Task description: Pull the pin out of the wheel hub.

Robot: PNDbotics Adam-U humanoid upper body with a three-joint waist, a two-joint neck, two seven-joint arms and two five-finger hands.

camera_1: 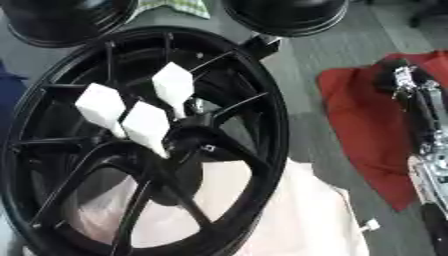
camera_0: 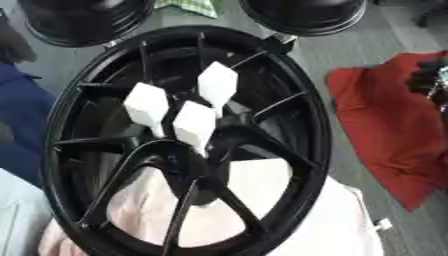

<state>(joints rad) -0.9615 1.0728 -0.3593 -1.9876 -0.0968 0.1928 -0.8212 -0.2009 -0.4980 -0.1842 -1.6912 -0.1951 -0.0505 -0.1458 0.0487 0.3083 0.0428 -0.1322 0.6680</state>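
Floor: grey, red cloth [camera_0: 385, 130] at right.
Wheel hub [camera_0: 188, 145]: on pale cloth [camera_0: 332, 225], pins [camera_0: 194, 125] seated upright for pulling.
Right hand [camera_1: 411, 80]: far aside; fingers indistinct.

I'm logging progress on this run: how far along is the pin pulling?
Nothing looks done yet: three white pins stand in the middle of the black wheel, none lifted out. Nothing is in hand either; the right arm sits off to the side over the red cloth, away from the wheel, and its hand cannot be made out. Left to do: reach in, take a pin and pull it free.
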